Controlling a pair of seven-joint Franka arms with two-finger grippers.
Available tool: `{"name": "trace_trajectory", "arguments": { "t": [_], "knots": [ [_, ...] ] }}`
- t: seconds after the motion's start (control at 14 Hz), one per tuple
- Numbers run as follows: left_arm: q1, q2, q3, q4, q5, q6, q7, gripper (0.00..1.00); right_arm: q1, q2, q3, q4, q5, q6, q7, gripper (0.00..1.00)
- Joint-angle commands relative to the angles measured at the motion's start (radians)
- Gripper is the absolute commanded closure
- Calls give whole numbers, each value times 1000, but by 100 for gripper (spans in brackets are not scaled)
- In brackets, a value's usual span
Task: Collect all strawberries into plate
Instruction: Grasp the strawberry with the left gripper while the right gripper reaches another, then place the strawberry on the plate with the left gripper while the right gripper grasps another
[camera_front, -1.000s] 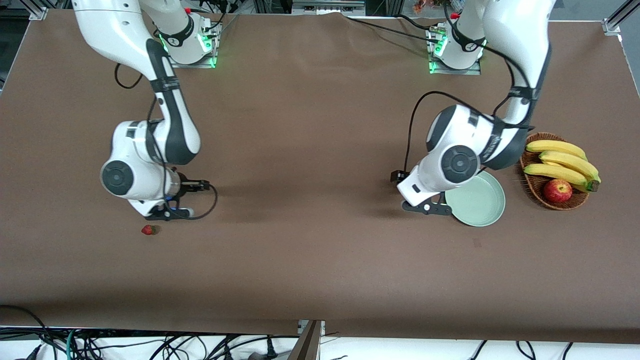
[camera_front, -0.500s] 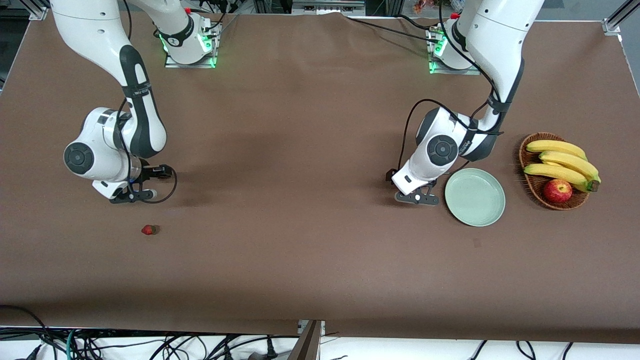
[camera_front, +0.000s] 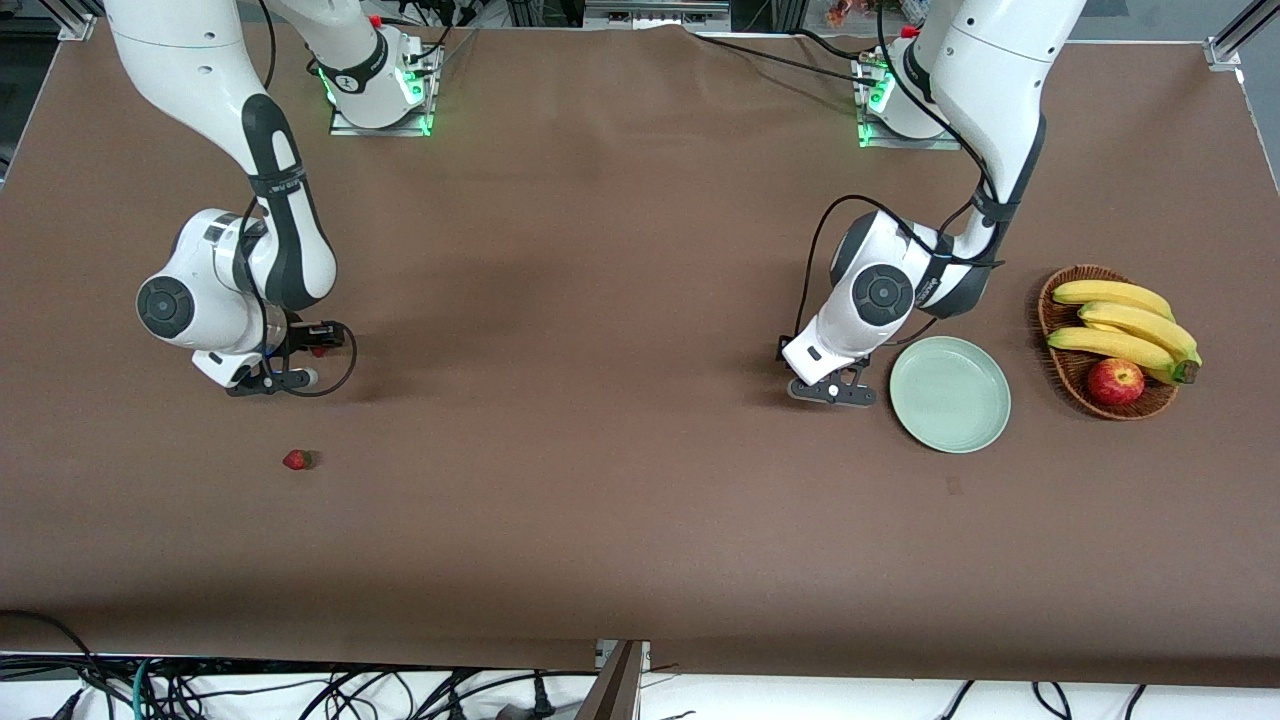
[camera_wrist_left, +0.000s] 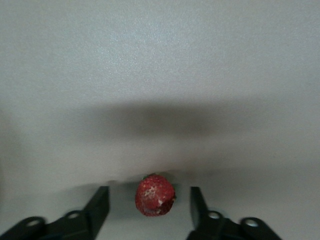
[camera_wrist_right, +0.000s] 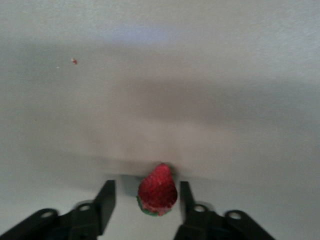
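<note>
Front view: brown table (camera_front: 640, 560); mint plate (camera_front: 950, 400) bare, toward the left arm's end. Left gripper (camera_front: 835, 392) low, just beside the plate rim; right gripper (camera_front: 272, 378) low, toward the right arm's end. Left wrist view: first strawberry (camera_wrist_left: 155, 196) centred between the fingers (camera_wrist_left: 100, 202), clear gap at each side, jaws apart, no contact. Right wrist view: second strawberry (camera_wrist_right: 158, 191) between the fingers (camera_wrist_right: 106, 200), almost against one, gap at the other; not clamped. Third strawberry (camera_front: 296, 460) loose on the table, outside both finger pairs. Likely faults: off-centre closure pushing the second strawberry sideways out of the jaws; excess squeeze bruising soft fruit; weak pinch on the tapered body causing a drop short of the plate.
</note>
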Motion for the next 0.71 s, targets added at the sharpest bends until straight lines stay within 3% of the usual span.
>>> {"name": "trace_trajectory", "arguments": {
  "t": [0.0,0.14,0.36,0.64],
  "knots": [
    [-9,-14,1,-23,20,8,-4,82,-17,1,3,-26,55,28,-83,62],
    [-7,-17,1,-20,20,6,6,86,-15,-5,3,-18,55,14,-83,74],
    [-1,-69,3,-19,27,-18,4,86,-6,-20,7,35,55,-39,-62,79],
    [37,-129,26,107,33,-329,6,84,16,-4,15,224,54,-219,56,79]
  ]
}}
